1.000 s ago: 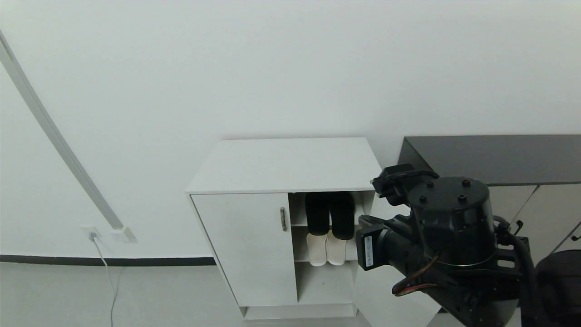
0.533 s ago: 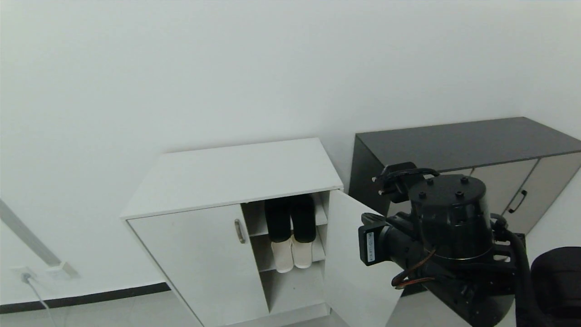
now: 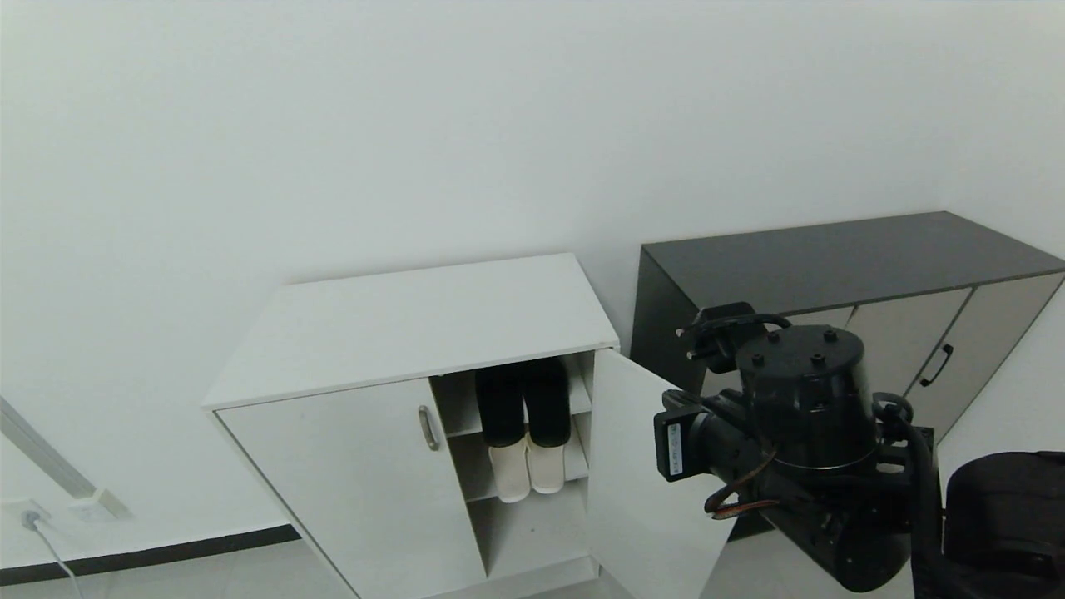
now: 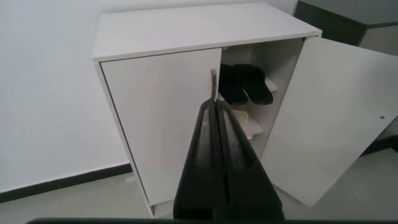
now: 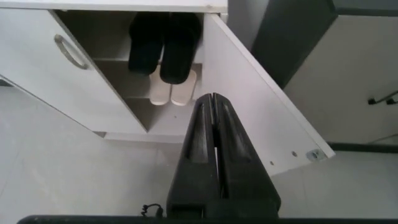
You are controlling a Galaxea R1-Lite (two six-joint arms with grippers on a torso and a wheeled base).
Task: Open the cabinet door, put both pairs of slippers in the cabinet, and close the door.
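Observation:
A white cabinet (image 3: 416,312) stands against the wall, its left door (image 3: 358,491) closed and its right door (image 3: 645,491) swung open. Inside, a black pair of slippers (image 3: 522,403) lies on the upper shelf and a white pair of slippers (image 3: 524,467) on the shelf below. My right arm (image 3: 790,441) hangs in front of the open door. My right gripper (image 5: 213,98) is shut and empty, pointing at the slippers (image 5: 163,43) from a distance. My left gripper (image 4: 215,106) is shut and empty too, in line with the closed door's handle (image 4: 212,84), well short of it.
A dark grey sideboard (image 3: 832,258) stands right of the cabinet, just behind the open door. A wall socket with a cable (image 3: 29,520) and a slanted conduit (image 3: 50,462) are at the lower left. Bare floor (image 5: 74,180) lies before the cabinet.
The head camera has swung to the right, so the cabinet now shows further left and the sideboard is in fuller view. The slippers and doors show no move of their own.

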